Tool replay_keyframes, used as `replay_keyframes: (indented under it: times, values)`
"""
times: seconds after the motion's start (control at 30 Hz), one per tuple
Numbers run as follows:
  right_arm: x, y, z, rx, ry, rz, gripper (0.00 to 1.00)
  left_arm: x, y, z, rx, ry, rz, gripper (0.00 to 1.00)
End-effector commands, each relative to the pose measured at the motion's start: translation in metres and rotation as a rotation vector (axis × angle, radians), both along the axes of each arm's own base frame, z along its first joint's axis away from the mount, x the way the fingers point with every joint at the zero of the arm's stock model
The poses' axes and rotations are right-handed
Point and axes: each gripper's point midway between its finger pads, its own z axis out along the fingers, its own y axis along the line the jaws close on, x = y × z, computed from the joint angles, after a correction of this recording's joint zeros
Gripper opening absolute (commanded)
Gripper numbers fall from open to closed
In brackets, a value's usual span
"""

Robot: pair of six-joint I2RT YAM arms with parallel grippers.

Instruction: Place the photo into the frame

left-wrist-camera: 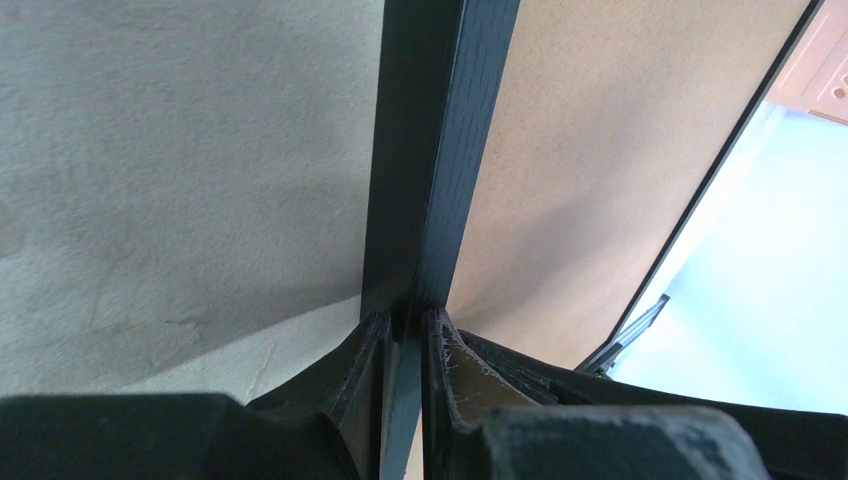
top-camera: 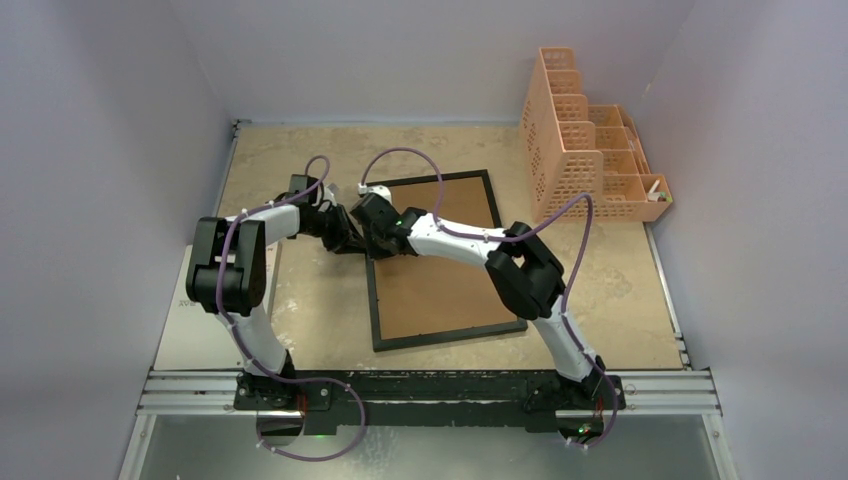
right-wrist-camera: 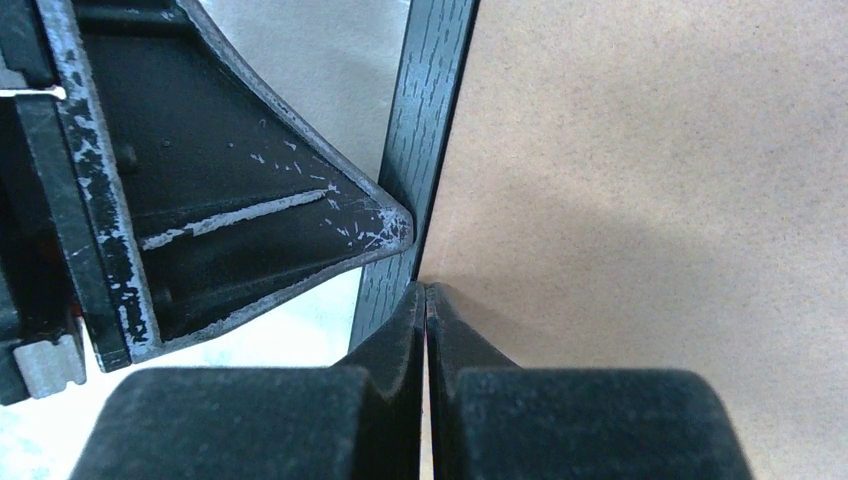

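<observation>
From above: shows the frame [top-camera: 445, 290] lying back up in the middle of the tabletop [top-camera: 290, 160], brown board [top-camera: 440, 205] showing inside the thin black rim. Meets both arms at the frame's left edge, toward its far corner, left fingers [top-camera: 345, 235] coming in from outside the rim and right fingers [top-camera: 375, 215] from over the board, the two sets nearly touching. Cannot tell from here whether that edge is lifted. Has a peach mesh organizer [top-camera: 585, 150] standing well apart at the far right.

From the left wrist: looks straight along the frame's black rail [left-wrist-camera: 420, 150], tabletop [left-wrist-camera: 150, 150] on one side, brown board [left-wrist-camera: 580, 180] on the other. Shows the left fingers [left-wrist-camera: 350, 370] clamped on that rail, one to each side (the rail runs right down between them). Catches a corner of the organizer [left-wrist-camera: 825, 60] at the upper right.

From the right wrist: shows the right fingers [right-wrist-camera: 395, 340] pressed together, tips set at the seam where the rail [right-wrist-camera: 430, 120] meets the board [right-wrist-camera: 650, 200]. Reveals nothing held between them. Shows one scuffed left finger [right-wrist-camera: 300, 220] just beside, its tip over the top of the rail, with pale tabletop [right-wrist-camera: 320, 40] behind.
</observation>
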Motion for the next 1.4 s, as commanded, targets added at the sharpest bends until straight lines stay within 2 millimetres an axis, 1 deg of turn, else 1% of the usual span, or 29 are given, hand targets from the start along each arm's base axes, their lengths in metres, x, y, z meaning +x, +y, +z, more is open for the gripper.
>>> replay_keyframes:
  times: [0.0,0.07,0.13,0.17,0.2,0.27,0.33,0.4,0.57,0.63,0.7,0.8,0.87,1.0,1.1,1.2,1.37]
  values:
    - [-0.006,-0.087,-0.012,-0.312,0.100,-0.106,0.00,-0.035,0.022,-0.058,0.187,0.153,-0.011,0.05]
    - [0.020,-0.074,0.030,-0.190,0.038,-0.159,0.02,-0.038,0.021,-0.058,0.181,0.157,-0.013,0.06]
    - [0.044,-0.064,0.063,-0.093,-0.026,-0.190,0.04,-0.039,0.019,-0.058,0.171,0.156,-0.013,0.08]
    - [0.052,-0.059,0.075,-0.060,-0.048,-0.193,0.07,-0.040,0.018,-0.058,0.164,0.157,-0.014,0.08]
    - [0.059,-0.054,0.083,-0.032,-0.066,-0.186,0.09,-0.041,0.017,-0.057,0.155,0.159,-0.016,0.10]
    - [0.070,-0.046,0.089,-0.004,-0.082,-0.171,0.13,-0.041,0.015,-0.056,0.141,0.156,-0.018,0.12]
    - [0.077,-0.042,0.086,-0.016,-0.081,-0.162,0.15,-0.040,0.013,-0.054,0.129,0.151,-0.022,0.14]
    - [0.081,-0.038,0.079,-0.030,-0.073,-0.150,0.19,-0.041,0.012,-0.054,0.126,0.151,-0.025,0.16]
    - [0.081,-0.026,0.070,-0.010,-0.068,-0.079,0.30,-0.046,0.012,-0.056,0.117,0.166,-0.029,0.18]
    - [0.081,-0.024,0.066,-0.026,-0.066,-0.044,0.33,-0.048,0.010,-0.057,0.104,0.172,-0.031,0.19]
    - [0.081,-0.027,0.060,-0.057,-0.067,-0.030,0.37,-0.050,0.009,-0.059,0.096,0.178,-0.031,0.19]
    - [0.062,-0.033,0.045,-0.088,-0.004,0.007,0.43,-0.054,0.005,-0.060,0.071,0.189,-0.033,0.19]
    - [0.047,-0.038,0.036,-0.108,0.035,0.026,0.49,-0.058,0.002,-0.061,0.046,0.197,-0.032,0.16]
    - [0.020,-0.045,0.027,-0.137,0.101,0.061,0.59,-0.065,-0.002,-0.061,0.013,0.213,-0.022,0.12]
    - [0.005,-0.048,0.019,-0.156,0.135,0.084,0.66,-0.070,-0.004,-0.061,0.000,0.214,-0.017,0.10]
    - [-0.004,-0.048,0.010,-0.172,0.160,0.099,0.69,-0.072,-0.005,-0.061,-0.011,0.214,-0.012,0.10]
    - [-0.010,-0.046,0.000,-0.168,0.198,0.109,0.70,-0.073,-0.005,-0.064,-0.016,0.217,-0.015,0.09]
